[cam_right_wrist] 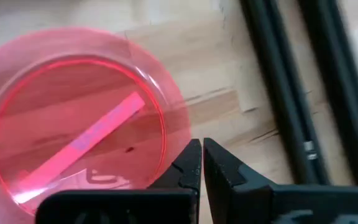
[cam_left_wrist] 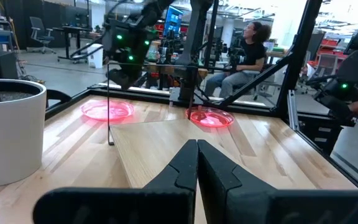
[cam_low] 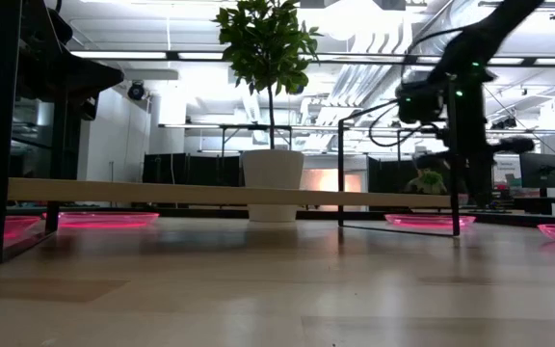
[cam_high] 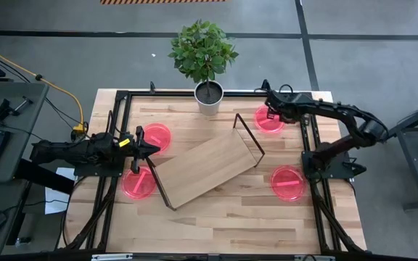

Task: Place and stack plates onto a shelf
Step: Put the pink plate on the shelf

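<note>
Four pink see-through plates (cam_high: 287,182) lie on the table around the wooden shelf (cam_high: 207,167). Both grippers, left (cam_high: 153,150) and right (cam_high: 267,96), have fingers closed on nothing.

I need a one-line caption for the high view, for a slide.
Four pink plates lie on the table around the empty shelf; the right gripper hovers over the far-right plate, the left gripper between two.
</note>
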